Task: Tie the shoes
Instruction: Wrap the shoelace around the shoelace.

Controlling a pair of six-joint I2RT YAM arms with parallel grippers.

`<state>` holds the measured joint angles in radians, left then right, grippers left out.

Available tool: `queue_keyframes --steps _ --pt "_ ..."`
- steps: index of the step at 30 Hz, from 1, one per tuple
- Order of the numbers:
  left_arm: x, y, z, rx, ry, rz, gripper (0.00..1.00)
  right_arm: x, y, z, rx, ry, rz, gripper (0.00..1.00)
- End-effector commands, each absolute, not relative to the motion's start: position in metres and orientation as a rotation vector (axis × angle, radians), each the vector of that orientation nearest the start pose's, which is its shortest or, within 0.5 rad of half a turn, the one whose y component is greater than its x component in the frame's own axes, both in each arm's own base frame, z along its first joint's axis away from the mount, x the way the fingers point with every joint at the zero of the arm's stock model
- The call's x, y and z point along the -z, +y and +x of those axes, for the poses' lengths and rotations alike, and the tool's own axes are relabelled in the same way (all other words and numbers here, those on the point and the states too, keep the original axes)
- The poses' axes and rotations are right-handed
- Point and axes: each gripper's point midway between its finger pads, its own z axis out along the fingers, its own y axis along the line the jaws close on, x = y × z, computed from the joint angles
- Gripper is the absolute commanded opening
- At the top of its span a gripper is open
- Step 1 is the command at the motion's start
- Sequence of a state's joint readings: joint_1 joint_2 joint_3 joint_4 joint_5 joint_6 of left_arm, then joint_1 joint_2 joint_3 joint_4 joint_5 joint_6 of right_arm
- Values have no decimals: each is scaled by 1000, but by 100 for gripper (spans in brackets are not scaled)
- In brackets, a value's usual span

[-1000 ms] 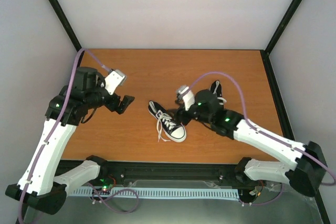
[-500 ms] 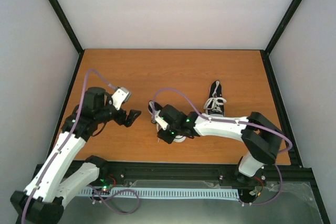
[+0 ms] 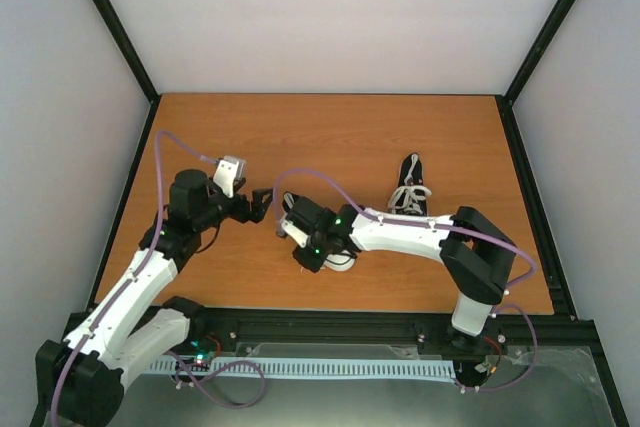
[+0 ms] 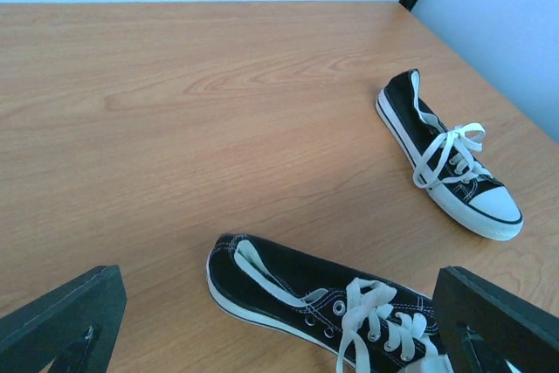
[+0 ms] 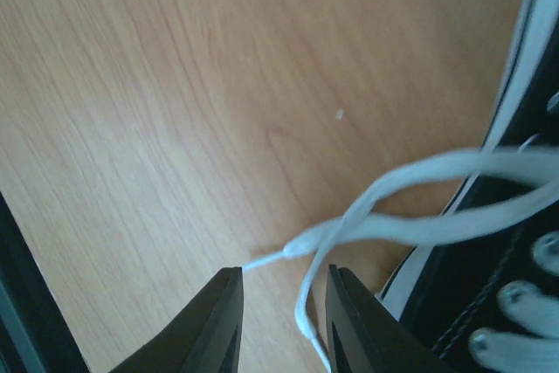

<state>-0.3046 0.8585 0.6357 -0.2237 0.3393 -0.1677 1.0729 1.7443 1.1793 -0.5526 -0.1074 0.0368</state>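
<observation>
Two shoes on the bench [image 3: 220, 137]: far shoe [image 3: 411, 192] right of centre, near shoe [image 4: 297, 290] mid-frame. My right arm [image 3: 400, 232] has just swung over the near one. The right fingers [image 5: 223, 303] have narrowed round its lace [image 5: 463, 163] but aren't pinching yet, so tying is only starting. Left fingers [image 4: 70, 312] gape, empty.

A: Where did we have room around the near shoe [image 4: 297, 290]?
B: Past its heel we had bare table [image 3: 330, 132], open to the back edge.
A: And on its right?
B: Our right arm [image 3: 400, 232] lay across there, the far shoe [image 4: 441, 163] behind it. On its left our left gripper [image 3: 264, 202] stood near the heel, jaws wide. Loose lace [image 5: 393, 216] trailed beside its sole.
</observation>
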Motion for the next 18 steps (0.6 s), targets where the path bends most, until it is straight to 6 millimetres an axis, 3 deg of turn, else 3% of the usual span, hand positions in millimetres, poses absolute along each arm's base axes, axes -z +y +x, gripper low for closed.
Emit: queue_keyframes --steps 1,4,10,18 --pt "-209 -138 290 658 2001 219 100 -36 350 165 -367 2439 -1489 28" --pt "-188 -123 296 651 2075 100 100 -35 351 164 -370 2438 -1474 29" --pt "-172 -117 302 583 2110 111 100 -25 358 172 -329 2441 -1435 31" --pt "-170 -117 296 597 2096 123 100 -16 355 176 -265 2446 -1447 20"
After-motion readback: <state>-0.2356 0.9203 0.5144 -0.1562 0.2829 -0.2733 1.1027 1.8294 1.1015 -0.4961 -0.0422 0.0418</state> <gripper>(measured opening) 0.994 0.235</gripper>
